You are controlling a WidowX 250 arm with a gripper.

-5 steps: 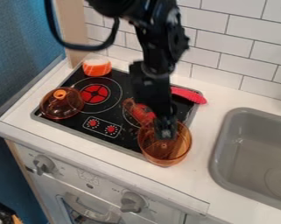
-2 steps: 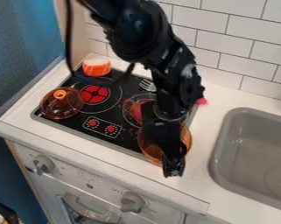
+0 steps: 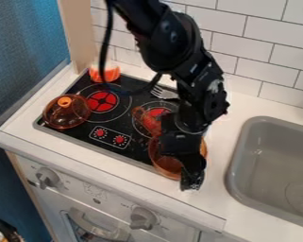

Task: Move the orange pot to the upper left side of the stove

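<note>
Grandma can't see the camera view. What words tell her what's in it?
A black robot gripper hangs by a see-through orange pot at the front right of a toy stove. An orange lid sits at left, a gray sink at right.

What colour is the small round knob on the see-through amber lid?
The knob is bright orange; it shows best in the camera view.
</note>
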